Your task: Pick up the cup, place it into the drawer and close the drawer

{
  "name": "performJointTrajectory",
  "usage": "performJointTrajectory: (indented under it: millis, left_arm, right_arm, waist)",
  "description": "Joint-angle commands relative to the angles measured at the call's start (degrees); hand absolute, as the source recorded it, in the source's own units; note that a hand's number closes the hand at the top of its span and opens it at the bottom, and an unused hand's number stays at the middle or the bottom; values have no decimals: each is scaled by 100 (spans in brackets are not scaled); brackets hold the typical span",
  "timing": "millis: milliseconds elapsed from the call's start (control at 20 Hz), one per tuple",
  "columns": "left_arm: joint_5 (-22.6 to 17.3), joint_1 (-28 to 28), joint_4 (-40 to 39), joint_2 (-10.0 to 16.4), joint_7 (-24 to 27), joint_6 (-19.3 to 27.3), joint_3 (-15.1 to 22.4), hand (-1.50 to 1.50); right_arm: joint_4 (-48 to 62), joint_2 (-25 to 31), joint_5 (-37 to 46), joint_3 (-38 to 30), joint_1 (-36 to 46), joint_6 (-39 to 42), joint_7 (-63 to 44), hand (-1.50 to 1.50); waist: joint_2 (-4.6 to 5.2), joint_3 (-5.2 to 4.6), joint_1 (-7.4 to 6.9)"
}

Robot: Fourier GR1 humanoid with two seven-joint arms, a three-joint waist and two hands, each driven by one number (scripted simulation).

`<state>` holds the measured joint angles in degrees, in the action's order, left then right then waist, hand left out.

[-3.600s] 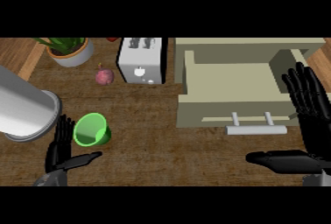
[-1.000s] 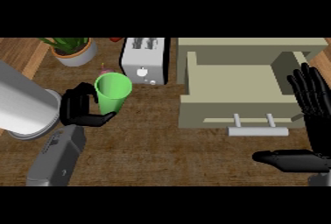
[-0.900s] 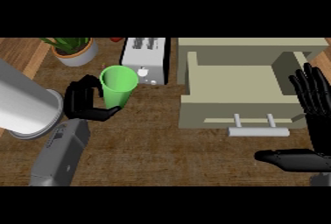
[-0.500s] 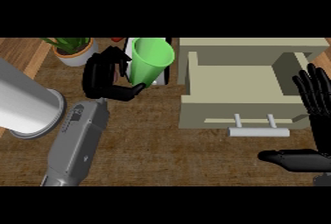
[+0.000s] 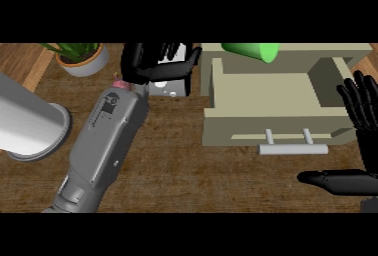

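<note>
The cup point(image 5: 251, 50) shows at the view's upper edge, over the back wall of the open drawer point(image 5: 251, 132). Only its lower green part is in view. It lies to the right of the left robot hand point(image 5: 157, 64) and clearly apart from it, with a strip of the drawer unit showing between them. That hand hangs over the toaster point(image 5: 173, 88), just left of the drawer's left wall, and it is the nearer of the two to the cup. The upper edge cuts off both cup and hand, so I cannot tell the cup's tilt or whether this hand is spread or curled; nothing shows inside it.

The cup has to go down and toward the robot to land in the drawer's tray. The right robot hand point(image 5: 360, 107) rests wide open at the right edge, fingers up, holding nothing. It is near the handle point(image 5: 293, 149), so it seems better placed for the closing push.
</note>
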<state>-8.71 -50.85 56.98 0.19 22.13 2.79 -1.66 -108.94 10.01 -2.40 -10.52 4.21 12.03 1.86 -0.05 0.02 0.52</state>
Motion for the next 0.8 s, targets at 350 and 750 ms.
performJointTrajectory:
  millis: [350,750]
  left_arm:
    - [-1049,-1348,-1231,-19,-604,1454,1132,150]
    - [-1385,-2172,-2750,-19,-219,1331,1210,150]
  right_arm:
    - [-27,37,-196,-26,-98,219,53,-150]
    - [-182,-46,-28,88,-24,57,-136,-150]
  waist:
    - [16,1,149]
    - [58,1,212]
